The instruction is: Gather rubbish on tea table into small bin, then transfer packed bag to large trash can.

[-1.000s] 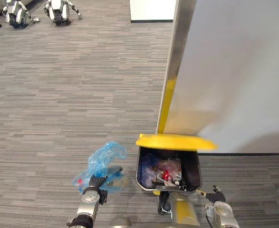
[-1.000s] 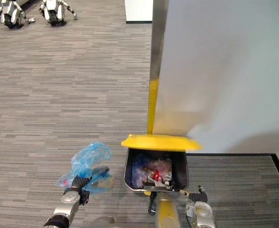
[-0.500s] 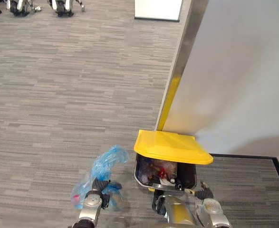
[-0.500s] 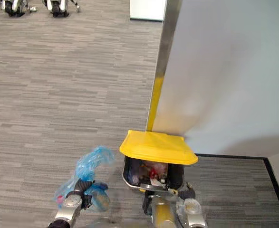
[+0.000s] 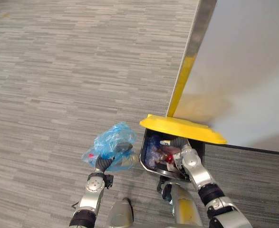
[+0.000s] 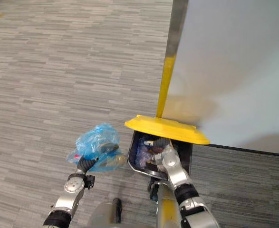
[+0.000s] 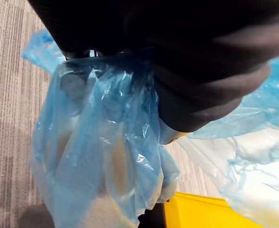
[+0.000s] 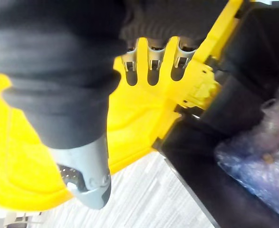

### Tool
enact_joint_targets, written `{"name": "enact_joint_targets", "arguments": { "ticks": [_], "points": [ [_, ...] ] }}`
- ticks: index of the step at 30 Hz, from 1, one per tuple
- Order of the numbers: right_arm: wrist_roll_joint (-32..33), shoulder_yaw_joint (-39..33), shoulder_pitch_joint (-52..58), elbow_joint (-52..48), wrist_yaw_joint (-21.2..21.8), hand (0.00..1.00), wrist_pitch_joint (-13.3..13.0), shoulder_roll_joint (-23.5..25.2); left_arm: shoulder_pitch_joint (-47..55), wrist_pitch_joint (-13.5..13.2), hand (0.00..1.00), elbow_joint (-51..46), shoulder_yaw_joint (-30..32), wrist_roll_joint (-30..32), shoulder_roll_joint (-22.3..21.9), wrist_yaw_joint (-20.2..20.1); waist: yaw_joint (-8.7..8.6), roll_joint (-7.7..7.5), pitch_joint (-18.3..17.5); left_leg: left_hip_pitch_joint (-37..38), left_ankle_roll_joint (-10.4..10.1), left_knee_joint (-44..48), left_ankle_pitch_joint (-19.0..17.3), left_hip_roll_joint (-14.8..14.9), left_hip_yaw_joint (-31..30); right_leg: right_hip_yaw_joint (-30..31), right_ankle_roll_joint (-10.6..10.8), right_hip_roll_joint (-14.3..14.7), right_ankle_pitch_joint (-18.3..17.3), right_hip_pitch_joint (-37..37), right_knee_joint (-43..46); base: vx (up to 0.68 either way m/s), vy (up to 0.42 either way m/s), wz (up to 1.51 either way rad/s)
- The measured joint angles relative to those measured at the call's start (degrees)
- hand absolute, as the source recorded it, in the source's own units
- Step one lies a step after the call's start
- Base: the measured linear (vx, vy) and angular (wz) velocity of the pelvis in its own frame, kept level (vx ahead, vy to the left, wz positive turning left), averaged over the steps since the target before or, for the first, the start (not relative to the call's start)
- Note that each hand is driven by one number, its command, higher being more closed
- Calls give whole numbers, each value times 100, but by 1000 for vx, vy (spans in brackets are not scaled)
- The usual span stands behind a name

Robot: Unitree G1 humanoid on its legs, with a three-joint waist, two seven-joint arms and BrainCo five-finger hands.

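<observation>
Here, bag (image 5: pixel 111 142) held beside bin (image 5: pixel 143 148).
The left robot hand (image 5: pixel 101 165) clamps the bag just left of the bin; the right robot hand (image 5: pixel 187 159) is under the bin's lid (image 5: pixel 182 129), fingers spread open.

I see the bin (image 5: pixel 144 151) black-walled under a bright yellow lid (image 5: pixel 182 129), with blue and pink-red wrappings (image 5: pixel 154 153) inside. Just left of the bin the rubbish bag (image 5: pixel 108 146) is translucent blue. The carpet (image 5: pixel 58 71) around the bin is grey with fine darker streaks.
</observation>
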Motion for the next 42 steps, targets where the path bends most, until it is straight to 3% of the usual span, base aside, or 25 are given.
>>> {"name": "enact_joint_targets", "arguments": {
  "ticks": [9,19,26,28,29,30,31,33,34,35,36,37,38,39,40,41,42],
  "points": [
    [484,34,-1401,-241,-12,0,119,-904,12,-51,100,-975,-309,-421,259,15,-5,14,325,-313,-86,211,7,281,-162,-225,-13,261,1,-93,-91,2,-94,3],
    [818,32,-1698,-228,-7,0,167,-1088,-106,-243,100,-1874,-729,-896,456,-33,-2,-35,540,-593,-152,545,-34,439,-330,-343,-11,388,47,-94,-217,-60,-48,5],
    [820,32,-1966,-159,4,0,168,-1184,-720,-368,100,-2232,-1404,-1045,752,-141,-11,-118,686,-733,-177,620,-48,569,-396,-429,47,555,81,-73,-490,-66,-68,-2],
    [819,32,-2106,-159,3,0,168,-1188,-997,-371,100,-2310,-1688,-1045,863,-139,-9,-144,771,-795,-170,581,-44,639,-463,-469,217,611,40,-72,-588,-73,-108,1],
    [821,34,-2248,-150,3,0,171,-1195,-1187,-389,100,-2381,-1869,-1045,895,-151,-32,-148,884,-841,-241,679,-16,729,-477,-124,-138,640,269,-191,-147,-80,-128,13],
    [820,53,-2330,-99,4,0,171,-1239,-1342,-397,100,-2409,-2003,-1042,905,-142,-54,-181,913,-908,-371,953,-7,691,-469,-142,-409,662,244,-204,-210,-53,-96,7],
    [820,54,-2379,-100,5,0,170,-1249,-1406,-397,100,-2428,-2045,-1042,873,-129,-42,-190,918,-1021,-345,1144,-36,678,-444,-143,-417,681,238,-219,-275,-81,-53,-1],
    [821,116,-2488,-103,4,0,171,-1330,-1799,-395,100,-2428,-2413,-1023,831,-113,-33,-195,926,-1329,-2,1782,-215,429,-78,-281,-199,689,348,-211,-585,-120,-21,-21],
    [821,184,-2506,-103,3,0,172,-1343,-1897,-398,100,-2429,-2497,-1021,788,-114,-22,-171,935,-1285,193,1658,-391,458,37,-288,-181,730,380,-215,-550,-113,-2,0],
    [821,242,-2542,-104,1,0,171,-1360,-2133,-407,100,-2403,-2612,-998,793,-108,-107,-304,1010,-1269,19,1699,-445,481,120,-233,-412,668,561,-279,-423,-74,-10,16],
    [820,271,-2584,-104,2,0,171,-1386,-2214,-409,100,-2392,-2645,-967,779,-94,-159,-337,1047,-1299,-13,1747,-455,453,122,-263,-429,662,537,-287,-451,-92,-10,14],
    [820,321,-2666,-131,2,0,170,-1394,-2318,-410,100,-2347,-2716,-936,701,-80,-160,-340,1052,-1371,-10,1802,-454,457,107,-273,-354,737,561,-295,-621,-120,-37,-15],
    [819,343,-2719,-171,2,0,170,-1400,-2430,-413,100,-2211,-2813,-847,662,-63,-129,-308,1071,-1454,9,1733,-424,533,32,-329,42,766,325,-335,-654,-154,-89,-20],
    [818,365,-2872,-219,-15,0,166,-1434,-2676,-406,100,-1957,-2916,-768,622,-19,-91,-200,1138,-1520,10,1662,-418,691,58,0,-461,689,197,-753,460,-92,-155,28],
    [817,426,-2989,-214,-53,0,160,-1507,-2838,-379,100,-1707,-2966,-692,540,7,-315,-306,1165,-1643,-128,1784,-341,542,105,713,-518,418,250,-688,899,-32,-166,35],
    [816,486,-3123,-203,-69,0,154,-1538,-2895,-361,100,-1614,-2962,-646,510,17,-270,-255,1208,-1683,-231,1862,-300,667,136,573,-616,486,366,-717,833,-8,-181,0],
    [815,599,-3341,-214,-96,0,140,-1547,-3082,-339,100,-1267,-2991,-556,483,14,-152,-248,1209,-1842,-223,1863,-286,677,39,601,-530,635,537,-791,569,-29,-115,-46]
  ]
}}
